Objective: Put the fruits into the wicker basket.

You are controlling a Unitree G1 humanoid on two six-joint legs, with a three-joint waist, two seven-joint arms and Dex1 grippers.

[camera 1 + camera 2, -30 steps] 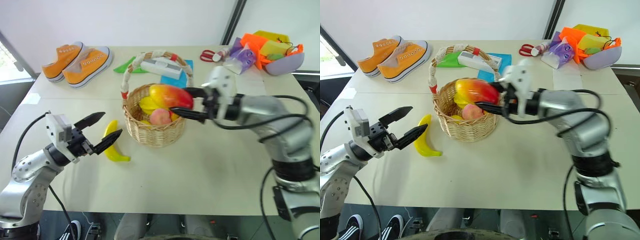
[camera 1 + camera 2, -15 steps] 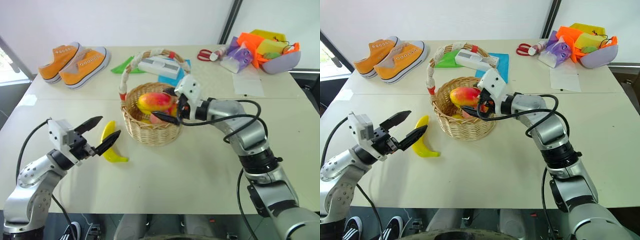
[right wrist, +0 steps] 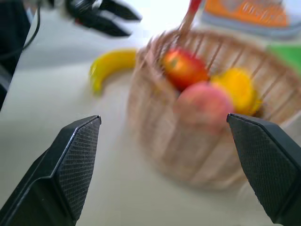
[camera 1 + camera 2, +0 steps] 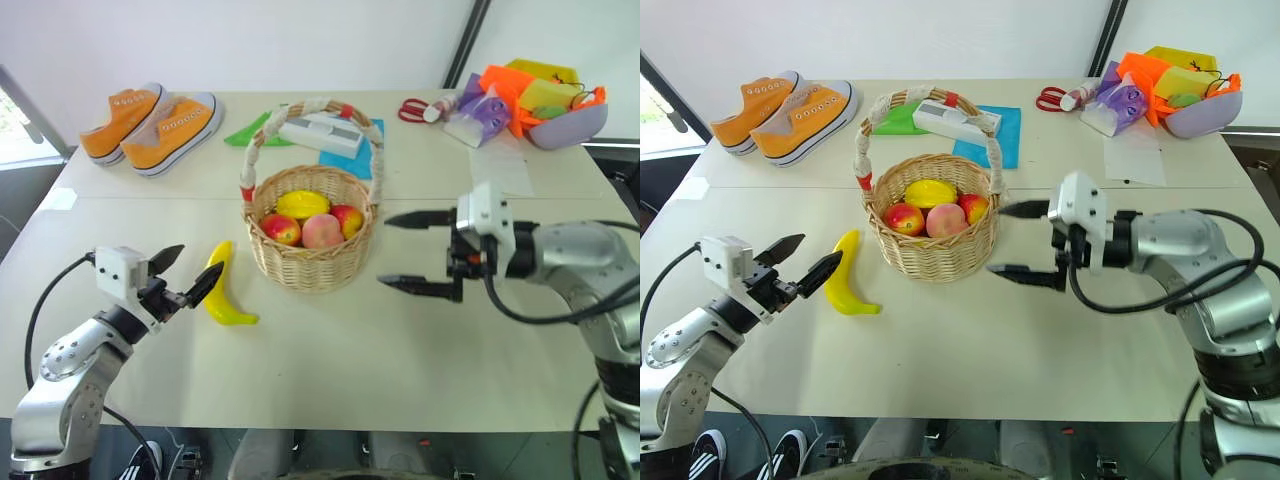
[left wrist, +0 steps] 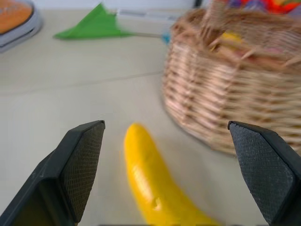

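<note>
The wicker basket (image 4: pixel 308 262) stands mid-table with its arched handle up. In it lie several fruit pieces: a yellow one (image 4: pixel 302 203), a peach-coloured one and two red-and-yellow ones. The mango is among them, but I cannot tell which it is. The banana (image 4: pixel 226 297) lies on the table just left of the basket. My left gripper (image 4: pixel 202 257) hovers open at the banana's left side, pointing at it, and the banana (image 5: pixel 151 186) lies beyond and below its fingertips (image 5: pixel 77 160). To the right of the basket, my right gripper (image 4: pixel 383 251) is wide open and empty, pointing at it.
Orange sneakers (image 4: pixel 150 120) sit at the back left. Behind the basket lie a white box (image 4: pixel 320 133) on a blue sheet and a green triangle (image 4: pixel 248 133). At the back right are red scissors (image 4: pixel 413 110), a paper sheet (image 4: pixel 500 165) and a lilac bowl (image 4: pixel 572 128) with bright clutter.
My right gripper lowered the mango into the basket, opened, and drew back to the basket's right. My left gripper sank a little beside the banana.
</note>
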